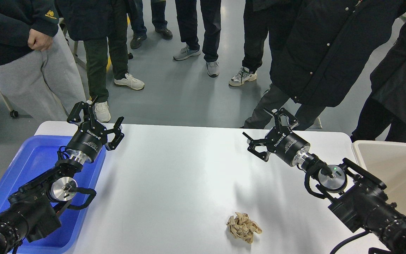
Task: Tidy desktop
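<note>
Since spread wide across the middle of the view, the white desktop (174, 183) is to be treated as stiff, smooth and probably slippery, so never gripped itself. Flanked by a blue tray (30, 158) at left and a beige bin (393, 165) at right. Left gripper (95, 120) and right gripper (270, 132) both spread open, holding nothing, raised near the far edge. Crumpled paper (243, 227) near the front: likely light, soft, crushable; best pinched across its bulk.
</note>
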